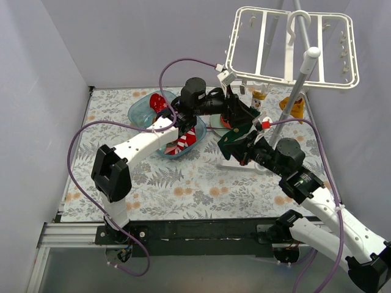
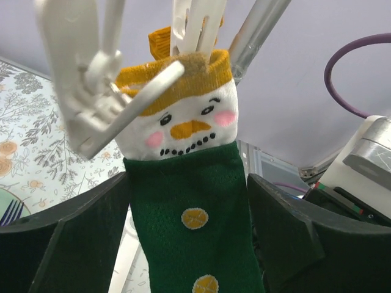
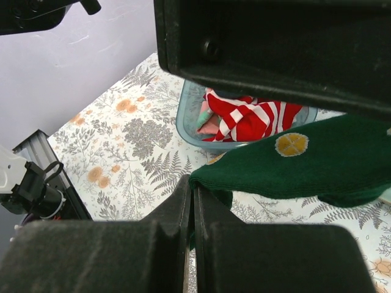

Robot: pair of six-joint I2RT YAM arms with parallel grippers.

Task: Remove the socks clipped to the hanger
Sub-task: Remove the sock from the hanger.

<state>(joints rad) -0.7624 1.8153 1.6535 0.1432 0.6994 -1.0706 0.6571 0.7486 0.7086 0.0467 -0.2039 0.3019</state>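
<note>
- Floral-print counter point(image 1: 183, 183), pale walls all round, and the white hanger point(image 1: 289, 55) hanging high at the far right.
- Partway through, by my reckoning: some socks are already off and in tubs, and at least two are not yet freed.
- The green snowman sock point(image 2: 183, 122) is the one in hand. A white clip point(image 2: 116, 104) bites its mustard cuff, so it isn't off the hanger yet.
- My left tool point(image 2: 188, 201) is released, its jaws spread wide either side of the green leg and gripping nothing.
- My right tool point(image 3: 194, 207) is clenched on the sock's lower end, stretching it out towards the near left.
- A mustard sock point(image 1: 296, 108) hangs at the far right, apparently clipped too; that one comes after.
- Containers: the nearer blue tub point(image 3: 186, 125) holds a red-and-white striped sock point(image 3: 250, 119) with something pale pink tucked beside it.
- The far-left blue tub point(image 1: 135, 113) holds a red sock point(image 1: 157, 102).
- Whether anything lies deeper in either tub, I can't tell.
</note>
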